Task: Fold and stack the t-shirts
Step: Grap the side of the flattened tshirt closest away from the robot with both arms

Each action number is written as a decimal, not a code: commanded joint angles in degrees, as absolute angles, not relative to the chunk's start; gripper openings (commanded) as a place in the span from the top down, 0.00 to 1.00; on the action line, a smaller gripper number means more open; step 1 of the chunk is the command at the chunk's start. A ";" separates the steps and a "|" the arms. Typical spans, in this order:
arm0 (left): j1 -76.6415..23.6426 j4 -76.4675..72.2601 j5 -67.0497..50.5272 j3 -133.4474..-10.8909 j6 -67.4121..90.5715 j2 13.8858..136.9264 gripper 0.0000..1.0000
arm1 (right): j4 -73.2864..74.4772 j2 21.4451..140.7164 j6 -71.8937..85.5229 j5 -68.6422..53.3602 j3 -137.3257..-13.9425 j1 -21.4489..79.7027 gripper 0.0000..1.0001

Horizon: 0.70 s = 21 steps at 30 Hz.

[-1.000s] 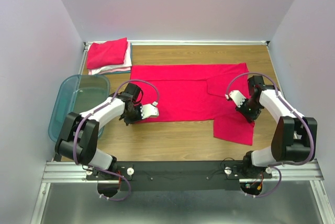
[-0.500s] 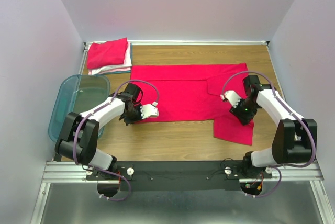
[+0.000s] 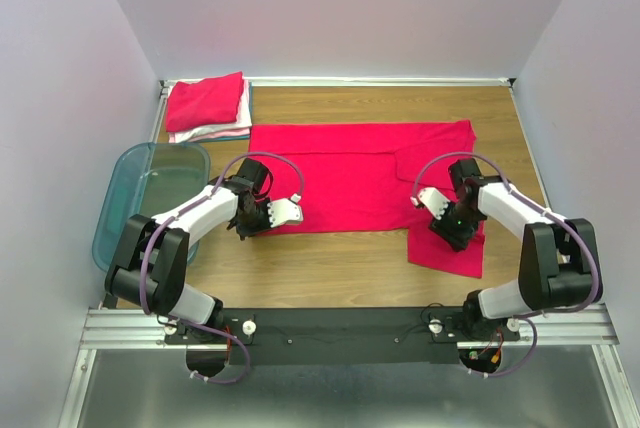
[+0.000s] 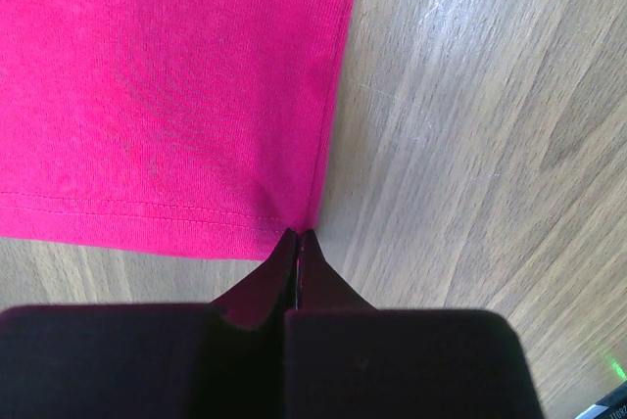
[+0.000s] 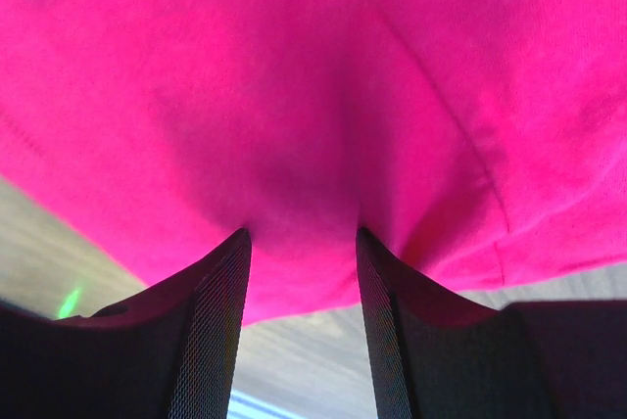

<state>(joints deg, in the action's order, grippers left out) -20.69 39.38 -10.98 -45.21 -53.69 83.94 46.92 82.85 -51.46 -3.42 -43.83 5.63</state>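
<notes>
1. The left gripper (image 4: 297,248) had its fingers pressed together right at the near-left hem corner of the spread red-pink cloth t-shirt (image 3: 350,173). They appeared to nip that corner. The bare wooden table (image 3: 330,268) lay just beside it.
2. The right gripper (image 5: 299,233) was down on the same t-shirt, where the near sleeve meets the body. Its fingers were spread, with a soft hump of cloth between them, not yet clamped.
3. The t-shirt lay flat across the middle of the table, with one sleeve jutting toward the near right side.
4. The step in hand was judged to be taking hold for a fold, with one side secured and the other lined up. The next move would call for the right fingers to close on the cloth. Both arms would then lift evenly and carry the near edge over, so the fabric neither dragged nor bunched.
5. A translucent teal plastic bin (image 3: 120,210) stood at the left edge.
6. A stack of folded red-pink and white t-shirts (image 3: 207,106) sat in the far-left corner, well apart, likely where this one should end.
</notes>
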 commanded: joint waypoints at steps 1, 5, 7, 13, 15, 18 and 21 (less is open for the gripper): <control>-20.21 41.75 -11.78 -45.00 -53.97 84.99 1.00 | 41.32 83.67 -50.62 -0.53 -40.88 7.46 0.45; -20.21 41.92 -12.04 -45.17 -54.05 84.90 1.00 | 39.99 83.67 -50.10 1.40 -37.97 9.84 0.56; -20.13 42.45 -12.30 -45.44 -54.05 84.64 1.00 | 40.16 82.80 -49.48 1.58 -37.00 10.98 0.78; -19.78 45.34 -14.41 -45.70 -54.84 81.49 1.00 | 48.93 76.21 -47.99 0.35 -39.19 11.78 0.99; -19.60 45.96 -15.20 -45.53 -55.37 80.43 1.00 | 51.23 72.53 -48.51 -0.95 -39.72 11.78 0.99; -18.81 46.67 -15.56 -45.18 -55.63 78.14 1.00 | 56.32 69.01 -48.60 -2.19 -40.43 11.78 0.99; -17.32 47.63 -15.91 -46.05 -56.07 77.26 1.00 | 57.91 67.24 -47.56 -1.94 -42.61 11.69 0.99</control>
